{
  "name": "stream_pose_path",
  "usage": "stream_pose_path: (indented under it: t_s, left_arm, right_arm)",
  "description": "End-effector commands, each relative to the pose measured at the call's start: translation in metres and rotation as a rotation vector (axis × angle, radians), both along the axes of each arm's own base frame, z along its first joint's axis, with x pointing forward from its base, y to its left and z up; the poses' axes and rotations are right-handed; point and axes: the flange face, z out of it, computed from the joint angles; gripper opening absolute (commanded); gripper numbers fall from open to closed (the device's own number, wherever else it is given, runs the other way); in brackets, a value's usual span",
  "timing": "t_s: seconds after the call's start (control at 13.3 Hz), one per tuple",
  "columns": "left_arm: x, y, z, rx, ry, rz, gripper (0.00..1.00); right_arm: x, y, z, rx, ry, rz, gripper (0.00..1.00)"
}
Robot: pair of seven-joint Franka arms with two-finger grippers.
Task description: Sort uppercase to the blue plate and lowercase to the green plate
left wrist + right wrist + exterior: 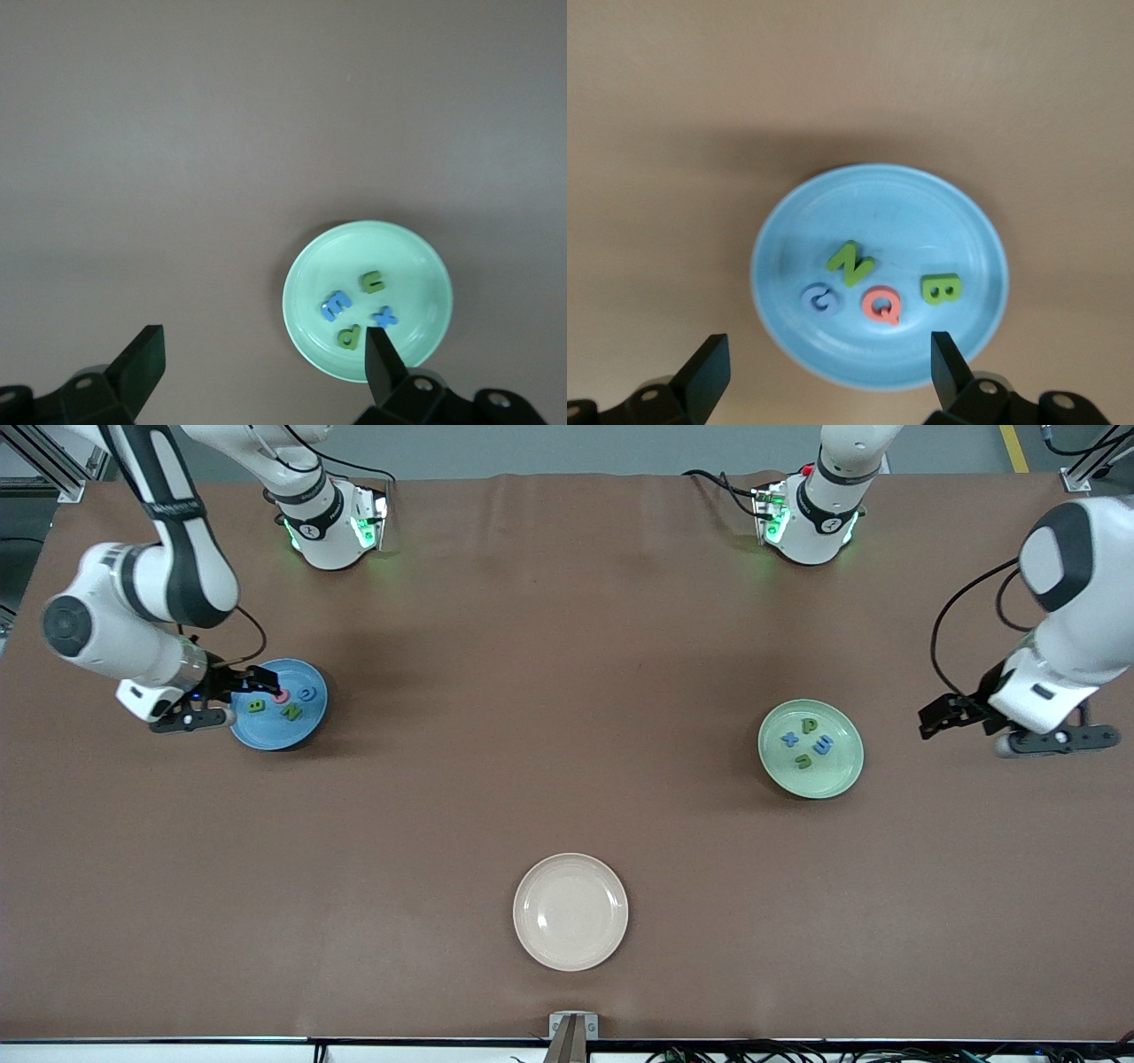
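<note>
The blue plate (275, 733) (921, 212) holds the uppercase letters: green B (255, 706) (941, 289), pink-red Q (281, 696) (881, 305), green N (291, 712) (850, 263) and blue G (306, 693) (820, 299). My right gripper (248, 701) (828, 350) hangs open over that plate's rim, nothing between its fingers. The green plate (833, 775) (416, 266) holds the lowercase letters: green p (809, 725) (350, 336), blue x (788, 739) (384, 316), blue m (823, 745) (336, 305) and green n (803, 760) (373, 282). My left gripper (983, 735) (264, 345) waits open and empty over the bare table beside the green plate.
A cream plate (570, 911) with nothing in it lies near the front edge, midway along the table. Brown cloth covers the table. Both arm bases stand along the edge farthest from the front camera.
</note>
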Motion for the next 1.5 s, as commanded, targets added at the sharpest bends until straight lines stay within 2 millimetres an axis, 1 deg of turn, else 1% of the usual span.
stream_pose_path:
  t_s: [0.0, 0.08, 0.15, 0.23, 0.38, 0.45, 0.53, 0.68, 0.83, 0.9, 0.98, 1.05, 1.13, 1.2, 1.28, 1.43]
  left_arm:
    - [0.013, 0.011, 0.065, -0.029, -0.042, 0.010, 0.99]
    - [0.016, 0.015, 0.084, -0.031, -0.063, 0.015, 0.99]
    - [0.016, 0.016, 0.098, -0.034, -0.064, 0.015, 0.99]
    - [0.015, 0.016, 0.107, -0.034, -0.052, 0.013, 0.99]
    - [0.012, 0.014, 0.121, -0.033, -0.043, 0.007, 0.99]
    - [0.011, 0.014, 0.127, -0.034, -0.042, 0.006, 0.99]
    - [0.011, 0.013, 0.131, -0.034, -0.039, 0.004, 0.99]
    - [0.009, 0.011, 0.134, -0.032, -0.035, 0.002, 0.99]
    - [0.009, 0.009, 0.135, -0.042, -0.038, 0.005, 0.99]
    - [0.009, 0.010, 0.139, -0.047, -0.046, 0.005, 0.99]
    - [0.010, 0.008, 0.140, -0.050, -0.049, 0.004, 0.99]
    - [0.009, 0.011, 0.140, -0.050, -0.049, 0.007, 0.99]
    - [0.010, 0.008, 0.141, -0.051, -0.050, 0.004, 0.99]
    - [0.010, 0.008, 0.140, -0.049, -0.049, 0.005, 0.99]
    - [0.011, 0.005, 0.139, -0.048, -0.048, 0.001, 0.99]
    - [0.011, -0.004, 0.139, -0.049, -0.045, -0.002, 1.00]
  right_arm:
    - [0.036, -0.005, 0.084, -0.012, 0.017, -0.041, 1.00]
    - [0.043, -0.003, 0.110, -0.023, 0.021, -0.067, 1.00]
    - [0.048, -0.002, 0.130, -0.042, 0.022, -0.071, 1.00]
    - [0.050, -0.002, 0.143, -0.044, 0.017, -0.073, 1.00]
    - [0.058, -0.003, 0.183, -0.048, -0.015, -0.073, 1.00]
    - [0.062, -0.003, 0.195, -0.050, -0.013, -0.072, 1.00]
    - [0.063, -0.005, 0.204, -0.052, -0.018, -0.075, 1.00]
    - [0.065, -0.008, 0.215, -0.053, -0.034, -0.076, 1.00]
    - [0.067, -0.002, 0.224, -0.056, -0.048, -0.067, 1.00]
    - [0.070, 0.002, 0.230, -0.058, -0.062, -0.058, 1.00]
    - [0.072, 0.002, 0.228, -0.059, -0.058, -0.059, 1.00]
    - [0.073, 0.002, 0.229, -0.060, -0.061, -0.053, 1.00]
    - [0.076, 0.002, 0.237, -0.061, -0.079, -0.051, 1.00]
    - [0.085, 0.000, 0.241, -0.068, -0.091, -0.053, 1.00]
    - [0.089, -0.006, 0.254, -0.070, -0.114, -0.064, 1.00]
    - [0.090, -0.008, 0.272, -0.075, -0.144, -0.072, 1.00]
